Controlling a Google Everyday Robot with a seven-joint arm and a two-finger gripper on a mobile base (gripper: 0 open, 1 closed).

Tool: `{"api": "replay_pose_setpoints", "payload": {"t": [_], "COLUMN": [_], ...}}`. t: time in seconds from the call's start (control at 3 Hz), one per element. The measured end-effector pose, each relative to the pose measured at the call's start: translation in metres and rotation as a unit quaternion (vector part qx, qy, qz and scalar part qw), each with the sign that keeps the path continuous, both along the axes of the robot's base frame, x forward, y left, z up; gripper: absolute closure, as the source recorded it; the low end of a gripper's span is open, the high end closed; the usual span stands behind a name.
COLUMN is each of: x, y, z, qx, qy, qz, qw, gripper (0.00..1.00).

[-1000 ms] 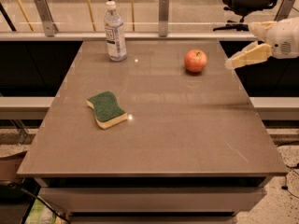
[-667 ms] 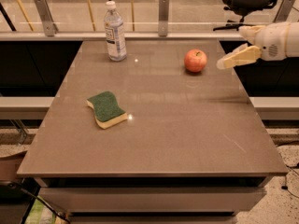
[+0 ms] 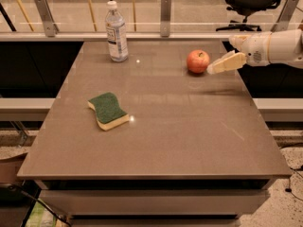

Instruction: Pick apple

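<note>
Camera view: fingers just beside apple

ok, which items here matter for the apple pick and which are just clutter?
Job:
- apple, far right of the table
- gripper, just right of the apple, close beside it

Lying about:
- bottle, upright, far left
- sponge, left of centre, nearer the front

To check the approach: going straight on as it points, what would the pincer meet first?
Probably the small round red-orange apple, just ahead of the pincer, which hovers at the view's right; depth unclear.
</note>
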State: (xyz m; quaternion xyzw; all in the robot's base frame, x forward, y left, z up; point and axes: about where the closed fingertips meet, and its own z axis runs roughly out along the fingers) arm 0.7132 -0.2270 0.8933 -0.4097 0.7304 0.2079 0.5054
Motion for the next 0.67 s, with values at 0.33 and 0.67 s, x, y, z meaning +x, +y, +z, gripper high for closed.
{"api": "replay_pose_setpoints", "payload": {"t": [0.33,0.67], "x": [0.012,0.022], "y": [0.01,0.023], "z": [-0.016,-0.025], "qx": [0.013,0.034], "qy": [0.004,-0.003], "qz": [0.002,0.014], "qw": [0.9999,0.9993], "gripper": [0.0,0.0]}}
